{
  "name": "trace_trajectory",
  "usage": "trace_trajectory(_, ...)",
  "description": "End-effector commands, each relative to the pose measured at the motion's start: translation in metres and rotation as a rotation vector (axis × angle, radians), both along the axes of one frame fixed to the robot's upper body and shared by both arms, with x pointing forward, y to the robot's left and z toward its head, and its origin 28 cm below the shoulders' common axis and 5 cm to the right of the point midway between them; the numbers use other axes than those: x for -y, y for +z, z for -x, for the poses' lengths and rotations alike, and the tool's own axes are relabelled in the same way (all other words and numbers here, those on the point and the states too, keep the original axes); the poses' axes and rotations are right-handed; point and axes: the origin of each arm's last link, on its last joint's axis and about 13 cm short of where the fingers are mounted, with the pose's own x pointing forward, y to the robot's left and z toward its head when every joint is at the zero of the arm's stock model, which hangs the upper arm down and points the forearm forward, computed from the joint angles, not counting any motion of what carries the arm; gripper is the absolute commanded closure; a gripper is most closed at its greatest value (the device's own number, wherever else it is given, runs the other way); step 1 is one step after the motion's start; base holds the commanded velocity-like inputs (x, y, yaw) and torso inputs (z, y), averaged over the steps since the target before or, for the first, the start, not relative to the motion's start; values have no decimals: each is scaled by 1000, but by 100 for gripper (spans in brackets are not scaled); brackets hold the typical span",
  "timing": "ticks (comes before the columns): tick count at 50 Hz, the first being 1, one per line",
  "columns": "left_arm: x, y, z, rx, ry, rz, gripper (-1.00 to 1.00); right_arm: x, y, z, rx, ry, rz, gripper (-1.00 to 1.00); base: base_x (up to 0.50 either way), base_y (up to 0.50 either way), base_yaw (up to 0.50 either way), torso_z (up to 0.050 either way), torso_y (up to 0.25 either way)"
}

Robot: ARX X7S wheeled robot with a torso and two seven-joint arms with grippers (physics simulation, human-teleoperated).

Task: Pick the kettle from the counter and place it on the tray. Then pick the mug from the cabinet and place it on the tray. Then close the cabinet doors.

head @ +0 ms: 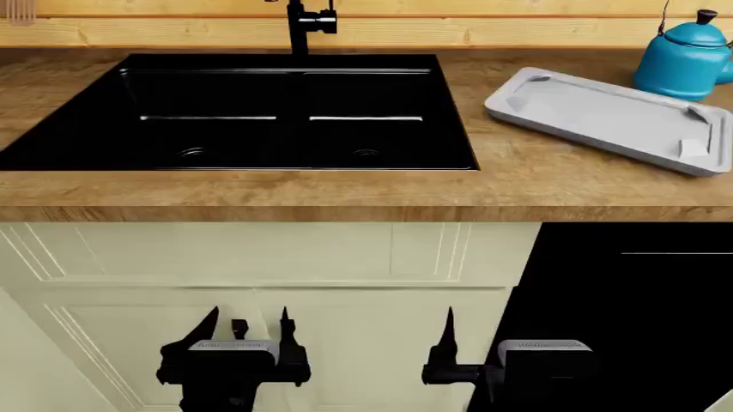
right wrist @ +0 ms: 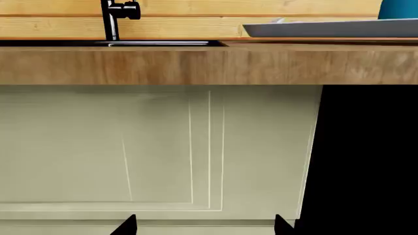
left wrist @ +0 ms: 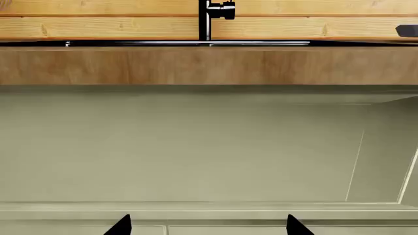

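Observation:
The teal-blue kettle (head: 685,60) stands on the wooden counter (head: 516,184) at the far right, just behind the light grey tray (head: 613,116), which holds nothing. In the right wrist view only a slice of the kettle (right wrist: 398,9) shows, with the tray (right wrist: 326,28) seen edge-on. Both grippers hang low in front of the cream fronts, well below the worktop. My left gripper (head: 249,322) (left wrist: 209,226) is open and holds nothing. My right gripper (head: 487,330) (right wrist: 205,226) is also open and holds nothing. The mug is out of view.
A black double sink (head: 246,112) with a black faucet (head: 300,21) fills the counter's left and middle. Cream panelled fronts (head: 287,257) run under the worktop. A flat black front (head: 630,300) lies to their right. A wooden wall backs the counter.

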Motion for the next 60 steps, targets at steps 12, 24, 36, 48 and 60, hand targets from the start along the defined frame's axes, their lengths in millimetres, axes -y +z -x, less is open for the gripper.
trace_trajectory(12, -4, 19, 2, 40, 18, 18, -100, 3, 30, 5, 50, -18, 35, -100, 0, 0, 0, 0, 0)
trace_trajectory(24, -8, 52, 4, 96, 15, 24, -100, 3, 54, 12, 109, -16, 45, -100, 0, 0, 0, 47, 0)
trace_trajectory(36, -13, 143, -8, 236, 6, -24, -100, 6, 88, 22, 179, -19, 59, -100, 0, 0, 0, 50, 0)
trace_trajectory(48, -11, 297, -36, 381, 7, -76, -100, 7, 114, 32, 238, -18, 84, -100, 0, 0, 0, 50, 0)
trace_trajectory(60, 2, 458, -47, 491, 47, -148, -100, 9, 134, 41, 285, -19, 107, -100, 0, 0, 0, 50, 0)
